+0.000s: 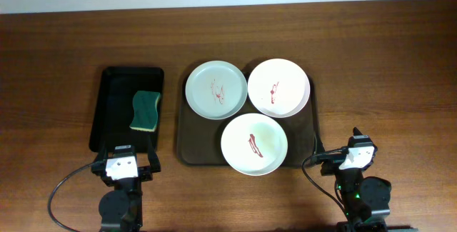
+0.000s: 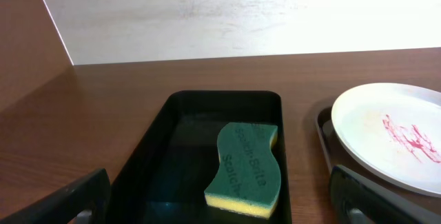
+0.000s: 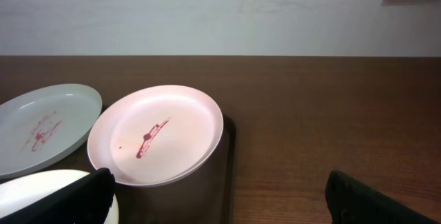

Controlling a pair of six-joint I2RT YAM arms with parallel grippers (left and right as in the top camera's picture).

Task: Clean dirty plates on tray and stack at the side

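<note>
Sponge [image 1: 146, 111] lies in the black tray [image 1: 107, 111], left of middle, long way up the frame, right above the left hand [image 1: 123, 163]. Dirty plates [image 1: 254, 143] sit on the brown tray [image 1: 187, 150], middle. Both hands, left and right hand [image 1: 357, 150], are wide apart, holding nothing.

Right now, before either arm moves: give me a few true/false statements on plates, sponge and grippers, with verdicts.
1. All three plates sit on the brown tray. True.
2. The sponge lies on the green plate. False: it lies in the black tray.
3. The pink plate is clean. False: it has a red smear.
4. The left gripper and right gripper are open and empty. True.
5. The white plate is the nearest plate to the arms. True.
</note>
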